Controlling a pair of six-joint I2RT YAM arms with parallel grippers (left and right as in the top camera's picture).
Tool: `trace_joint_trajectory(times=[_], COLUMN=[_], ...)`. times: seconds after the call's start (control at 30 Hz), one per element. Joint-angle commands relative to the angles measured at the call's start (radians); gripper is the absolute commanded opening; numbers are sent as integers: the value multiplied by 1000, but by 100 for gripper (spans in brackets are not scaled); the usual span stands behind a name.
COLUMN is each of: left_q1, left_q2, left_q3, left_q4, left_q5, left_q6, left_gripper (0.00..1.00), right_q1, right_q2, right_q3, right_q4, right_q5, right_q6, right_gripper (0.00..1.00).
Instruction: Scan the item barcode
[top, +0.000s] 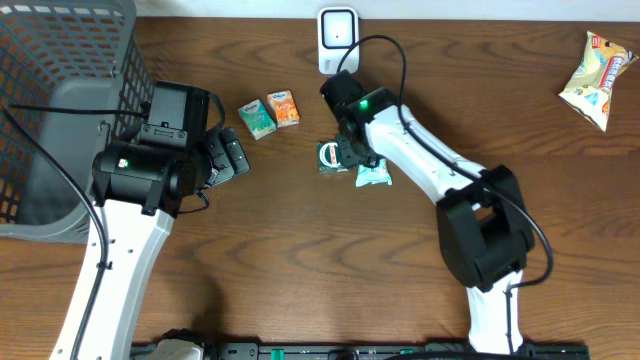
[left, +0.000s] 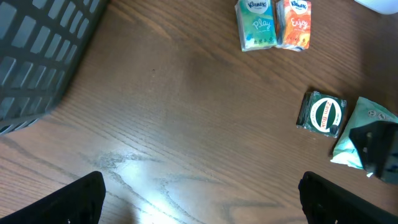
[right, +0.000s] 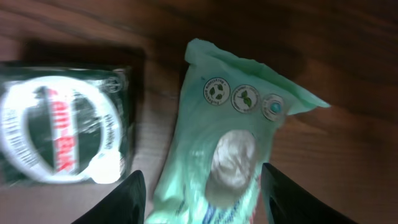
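A mint-green packet (right: 230, 124) lies on the wooden table just right of a dark green packet with a white oval label (right: 62, 130). My right gripper (right: 202, 199) reaches down over the mint packet, one finger against each long side, not yet shut on it. From overhead the right gripper (top: 355, 150) covers part of the mint packet (top: 376, 177), and the dark green packet (top: 330, 157) sits to its left. A white scanner (top: 338, 35) stands at the table's back edge. My left gripper (top: 232, 158) hangs open over bare wood, fingers (left: 81, 199) wide apart and empty.
A grey mesh basket (top: 60, 110) fills the far left. Two small tissue packs, green (top: 257, 118) and orange (top: 285, 108), lie between the arms. A yellow snack bag (top: 598, 68) rests at the far right.
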Motion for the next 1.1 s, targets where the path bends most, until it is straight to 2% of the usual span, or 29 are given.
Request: trace_joint_trajectory(times=[0.0,0.33,0.63,0.77,0.93,1.07], left_q1=[4,4,4,4,4,4], left_q2=[-3,-3,-3,-3,-3,-3], left_q3=[3,3,3,3,3,3], left_q4=[-3,-3,-3,-3,-3,-3], left_q5=[-10,-10,-10,-10,-10,-10], left_q6=[-1,-1,-1,-1,-1,-1], left_gripper=[98,98,98,98,98,98], right_q1=[9,6,-1,-1,-7,-31], right_q2=[44,111,163,163,154,137], right_q3=[9,6,4,6,58,166], right_q4=[10,0,-18,-23,-87,-180], right_q5=[71,157,153,149,139,39], right_q6=[21,20,21,21,21,-16], right_gripper=[54,50,38,22,18,13])
